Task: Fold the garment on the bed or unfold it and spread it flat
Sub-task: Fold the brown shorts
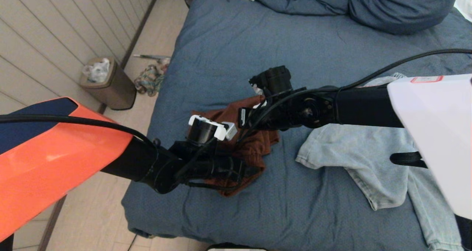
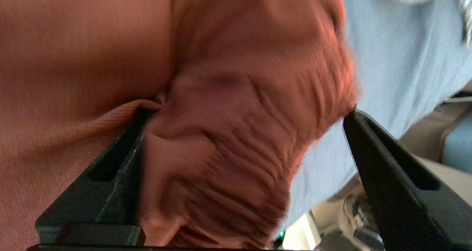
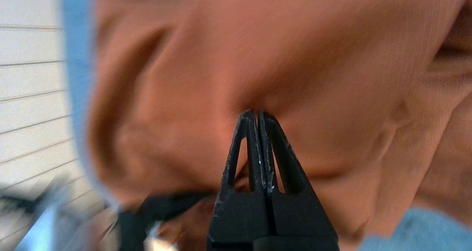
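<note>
The rust garment (image 1: 254, 144) lies crumpled near the bed's (image 1: 228, 48) front-left edge, a pale blue garment (image 1: 368, 159) just beside it. Both arms work over it. The left hand (image 2: 243, 140) is spread wide around a bunched, ribbed fold — nothing gripped yet. The right hand (image 3: 257, 114) is clenched tight, its tips against the cloth; whether it pinches fabric I cannot tell. The step looks like taking hold of edges; next, the left hand should close on that fold.

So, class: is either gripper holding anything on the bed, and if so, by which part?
The left gripper is open around a bunched fold of the rust-brown garment, not gripping it. The right gripper is shut with its tips against that garment; whether cloth is pinched cannot be told.
</note>
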